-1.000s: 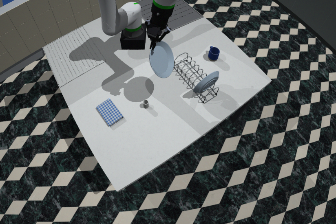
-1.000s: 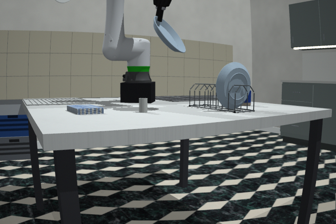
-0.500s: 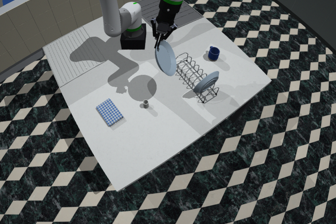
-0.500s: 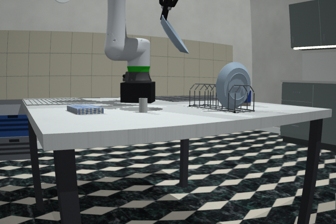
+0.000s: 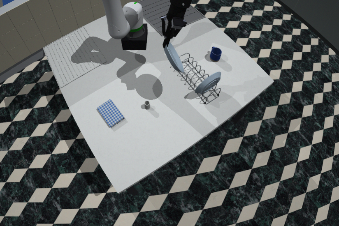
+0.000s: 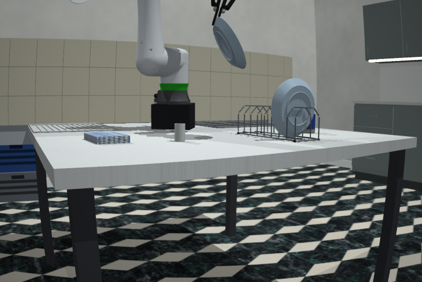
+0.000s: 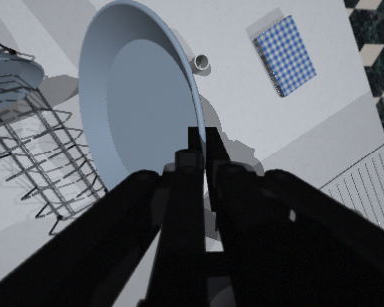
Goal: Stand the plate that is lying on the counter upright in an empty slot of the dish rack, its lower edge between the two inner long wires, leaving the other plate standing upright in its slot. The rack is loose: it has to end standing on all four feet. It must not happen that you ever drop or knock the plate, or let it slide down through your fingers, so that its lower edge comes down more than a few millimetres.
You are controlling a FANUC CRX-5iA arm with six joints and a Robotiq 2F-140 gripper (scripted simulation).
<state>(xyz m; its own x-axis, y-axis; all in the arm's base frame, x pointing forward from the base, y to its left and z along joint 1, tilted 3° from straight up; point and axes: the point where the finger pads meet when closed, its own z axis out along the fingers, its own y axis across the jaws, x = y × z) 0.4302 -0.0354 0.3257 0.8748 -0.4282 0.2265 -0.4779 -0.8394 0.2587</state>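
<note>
My gripper (image 5: 166, 45) (image 6: 215, 21) (image 7: 201, 145) is shut on the rim of a light blue plate (image 5: 173, 57) (image 6: 229, 43) (image 7: 147, 105). The plate hangs steeply tilted, its lower edge leaning away from the fingers, high above the counter (image 5: 153, 141) (image 6: 136, 150). In the exterior view it is well above and left of the wire dish rack (image 5: 204, 102) (image 6: 318, 128) (image 7: 60, 217). The other blue plate (image 5: 208, 83) (image 6: 294, 108) (image 7: 29, 71) stands upright near one end of the rack. The rack's other slots hold nothing. The rack stands on the counter.
A dark blue mug (image 5: 215, 54) (image 6: 313, 123) stands beside the rack. A small grey cup (image 5: 147, 105) (image 6: 179, 132) (image 7: 201, 62) and a folded checked cloth (image 5: 110, 113) (image 6: 106, 137) (image 7: 287, 56) are farther off. The arm's black base (image 5: 134, 43) (image 6: 173, 116) stands at the back.
</note>
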